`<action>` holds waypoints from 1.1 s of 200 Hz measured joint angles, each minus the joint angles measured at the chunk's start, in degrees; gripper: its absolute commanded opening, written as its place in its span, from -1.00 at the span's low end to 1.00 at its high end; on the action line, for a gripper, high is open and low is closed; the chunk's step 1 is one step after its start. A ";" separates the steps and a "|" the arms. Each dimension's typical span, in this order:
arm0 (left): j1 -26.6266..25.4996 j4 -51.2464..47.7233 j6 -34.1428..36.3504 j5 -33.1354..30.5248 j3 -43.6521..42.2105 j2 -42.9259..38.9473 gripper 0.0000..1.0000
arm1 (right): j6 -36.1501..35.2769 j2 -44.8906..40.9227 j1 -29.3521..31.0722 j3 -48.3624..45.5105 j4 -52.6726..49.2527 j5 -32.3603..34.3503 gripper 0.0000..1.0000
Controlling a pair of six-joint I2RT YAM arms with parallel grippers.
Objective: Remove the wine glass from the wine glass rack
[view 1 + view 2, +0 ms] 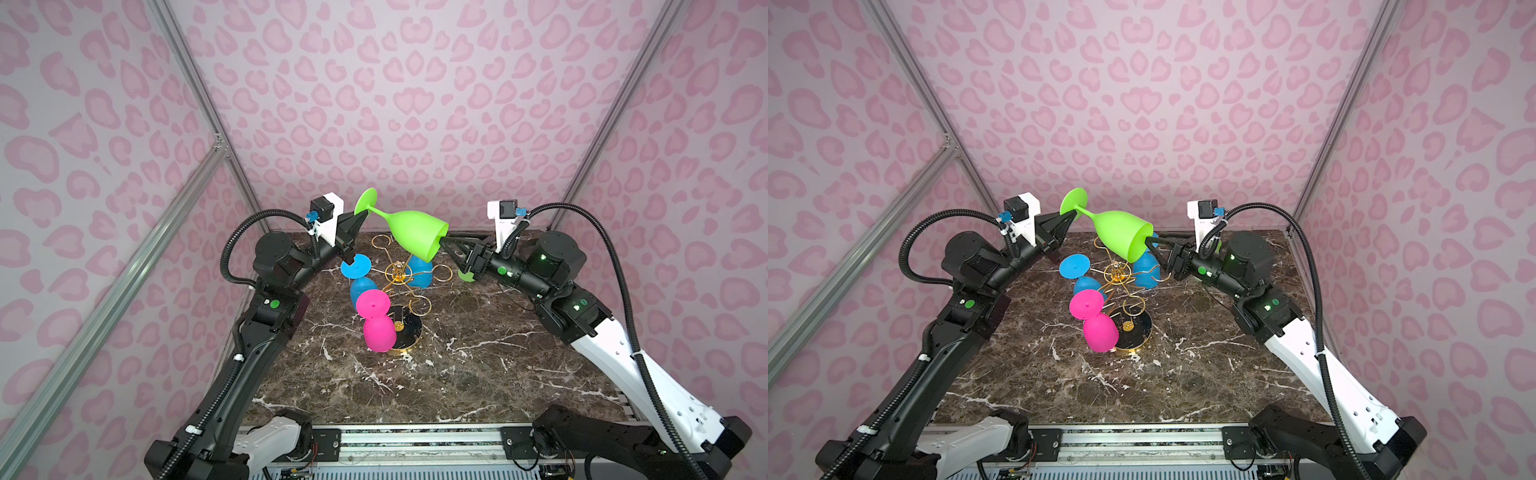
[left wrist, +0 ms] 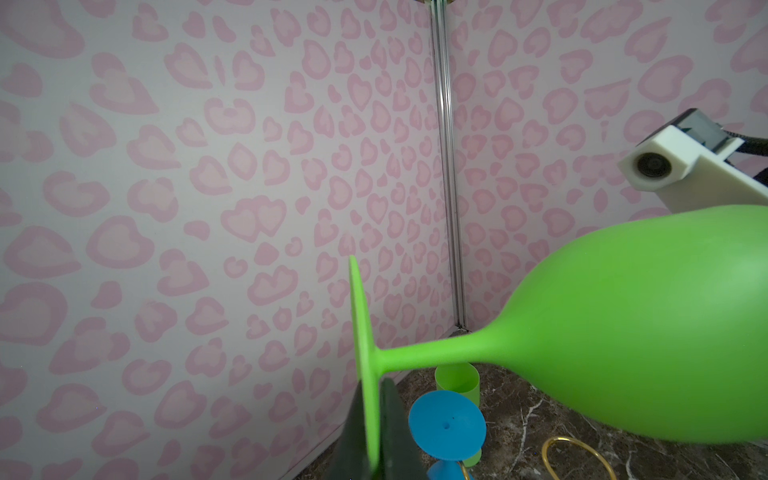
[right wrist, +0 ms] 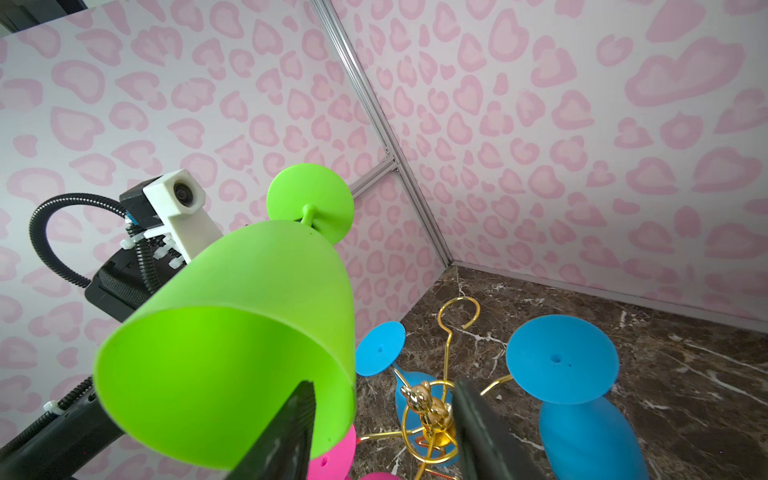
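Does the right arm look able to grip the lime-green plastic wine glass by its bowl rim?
Probably yes: the right gripper is open astride the rim of the lime-green plastic wine glass, one finger inside the bowl, one outside. The left gripper holds its foot above the gold wire rack.

Both top views look down from above; both close wrist cameras share the green wine glass (image 2: 623, 324).
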 measured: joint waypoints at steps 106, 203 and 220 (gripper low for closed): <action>0.00 0.04 -0.90 -0.72 -0.61 -0.15 -0.94 | 3.93 5.09 2.38 1.70 5.97 -1.66 -0.60; -0.02 0.85 -1.31 -0.98 -0.66 -0.04 -0.66 | 3.93 5.79 3.63 2.54 6.40 0.20 -1.00; -0.07 1.14 -1.38 -1.09 -0.66 -0.04 -0.48 | 3.96 5.64 3.69 3.65 5.73 -0.15 -1.00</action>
